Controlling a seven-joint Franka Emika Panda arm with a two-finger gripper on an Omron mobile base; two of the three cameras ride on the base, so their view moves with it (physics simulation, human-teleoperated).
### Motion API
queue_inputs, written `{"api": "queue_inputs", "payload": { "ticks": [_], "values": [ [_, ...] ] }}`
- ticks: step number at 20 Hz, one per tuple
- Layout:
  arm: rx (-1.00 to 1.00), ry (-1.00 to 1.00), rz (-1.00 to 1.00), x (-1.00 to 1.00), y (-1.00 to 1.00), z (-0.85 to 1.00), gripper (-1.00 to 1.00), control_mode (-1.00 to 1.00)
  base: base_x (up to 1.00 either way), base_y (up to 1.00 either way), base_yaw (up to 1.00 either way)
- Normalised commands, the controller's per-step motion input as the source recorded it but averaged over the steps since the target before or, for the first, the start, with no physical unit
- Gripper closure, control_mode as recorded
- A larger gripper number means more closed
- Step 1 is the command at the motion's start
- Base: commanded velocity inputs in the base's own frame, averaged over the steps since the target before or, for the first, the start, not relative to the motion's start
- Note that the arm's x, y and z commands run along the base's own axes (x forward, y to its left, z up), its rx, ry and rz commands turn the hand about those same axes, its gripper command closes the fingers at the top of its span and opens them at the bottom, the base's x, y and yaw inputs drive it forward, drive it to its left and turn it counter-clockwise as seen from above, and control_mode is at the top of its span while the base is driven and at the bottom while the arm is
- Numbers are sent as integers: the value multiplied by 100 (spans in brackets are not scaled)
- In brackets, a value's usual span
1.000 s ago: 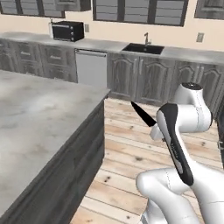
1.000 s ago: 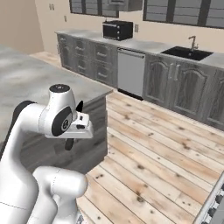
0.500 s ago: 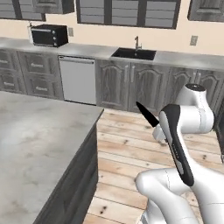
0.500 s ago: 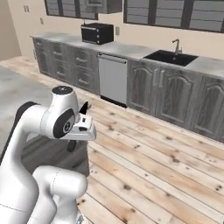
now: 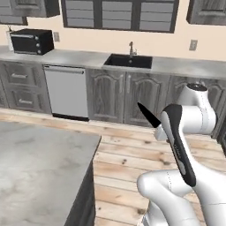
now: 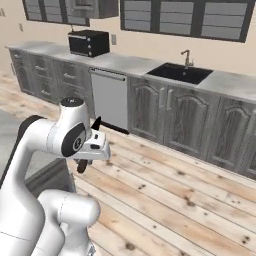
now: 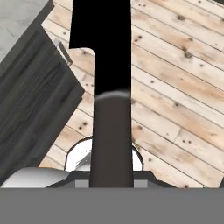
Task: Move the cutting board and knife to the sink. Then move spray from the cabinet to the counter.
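Observation:
My gripper (image 6: pixel 90 151) is shut on the handle of the all-black knife (image 5: pixel 148 115), held chest-high over the wooden floor. In the left base view the pointed blade sticks up and to the left from behind my forearm. The hand view looks straight along the knife (image 7: pixel 112 74), its blade stretching away over the floor planks. The dark sink (image 5: pixel 128 61) with its faucet sits in the pale counter (image 5: pixel 185 67) along the far wall, and the right base view also takes in the sink (image 6: pixel 180 73). The cutting board and the spray are out of view.
A grey stone-topped island (image 5: pixel 39 167) stands close at my left, its dark side (image 7: pixel 30 100) also in the hand view. A dishwasher (image 5: pixel 66 90), a microwave (image 5: pixel 31 41) and arched lower cabinets (image 5: pixel 126 95) line the far wall under wall cabinets (image 5: pixel 119 13). Open wooden floor (image 6: pixel 165 200) lies between.
Both base views have shifted as the base moved: the sink wall is nearer and more centred, and the island has slid down and left. The knife stays gripped the same way.

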Motion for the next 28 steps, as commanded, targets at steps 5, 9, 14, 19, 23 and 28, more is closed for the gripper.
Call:
{"api": "queue_inputs", "payload": {
  "ticks": [5, 9, 14, 19, 23, 28],
  "values": [
    [0, 0, 0, 0, 0, 0, 100, 100, 100, 6, -16],
    [0, 0, 0, 0, 0, 0, 100, 100, 100, 0, -12],
    [0, 0, 0, 0, 0, 0, 100, 100, 100, 2, -11],
    [0, 0, 0, 0, 0, 0, 100, 100, 100, 7, -11],
    [0, 0, 0, 0, 0, 0, 100, 100, 100, 10, -14],
    [0, 0, 0, 0, 0, 0, 100, 100, 100, 1, -11]
  ]
}}
